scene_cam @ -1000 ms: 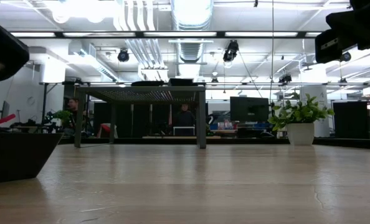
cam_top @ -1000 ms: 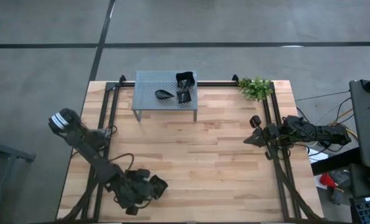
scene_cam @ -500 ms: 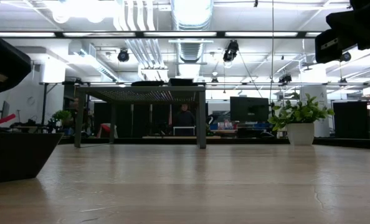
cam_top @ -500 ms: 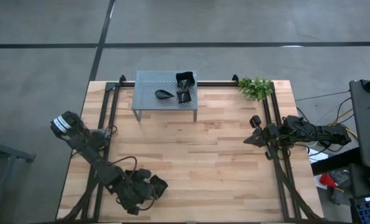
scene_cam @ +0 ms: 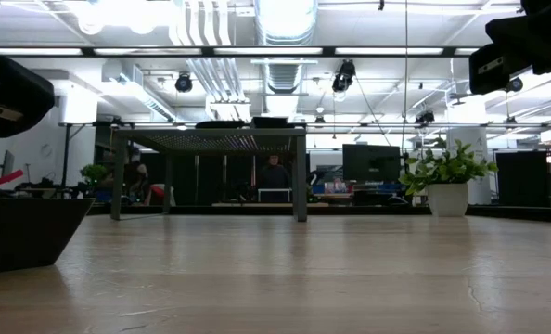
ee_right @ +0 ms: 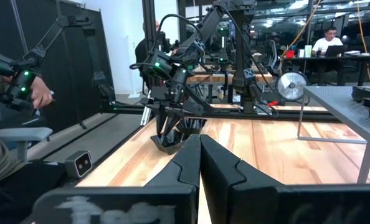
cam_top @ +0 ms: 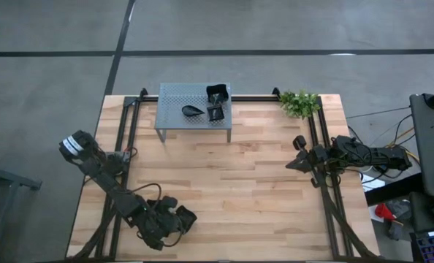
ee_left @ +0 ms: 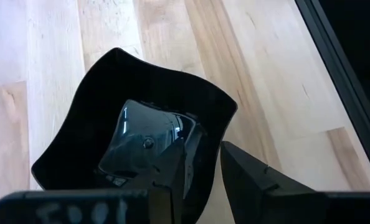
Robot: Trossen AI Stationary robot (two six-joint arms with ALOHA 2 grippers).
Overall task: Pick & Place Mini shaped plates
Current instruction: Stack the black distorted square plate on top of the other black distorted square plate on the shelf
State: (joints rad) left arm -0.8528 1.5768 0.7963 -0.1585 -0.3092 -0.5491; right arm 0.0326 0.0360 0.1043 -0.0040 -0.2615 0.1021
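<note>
A black wavy-rimmed square mini plate [ee_left: 135, 106] rests on its base on the wooden table near the front left corner [cam_top: 183, 217], and it also shows in the low view [scene_cam: 25, 232]. My left gripper [ee_left: 207, 148] is open, tipped down over it. One finger stands inside the plate and the other outside its wall. Three more black mini plates [cam_top: 193, 111] lie on top of the grey perforated shelf [cam_top: 173, 95] at the far edge. My right gripper [ee_right: 200, 152] waits shut and level at the table's right edge [cam_top: 293, 163]. My left gripper straddles the plate's side wall near a corner [ee_left: 225, 115], slanting down from above. A strip of table shows between the outer finger [ee_left: 247, 177] and the wall. Whether the inner finger [ee_left: 172, 168] touches the plate's inside, I cannot tell.
A small green plant [cam_top: 299, 102] in a white pot [scene_cam: 447, 199] stands at the far right corner. Black frame rails [cam_top: 122, 139] run along both sides of the table. Bare wood lies between the shelf and the front edge. People sit at desks beyond the table.
My left arm has sunk a little toward the plate and its wrist has rolled slightly. The plate has stayed where it was.
</note>
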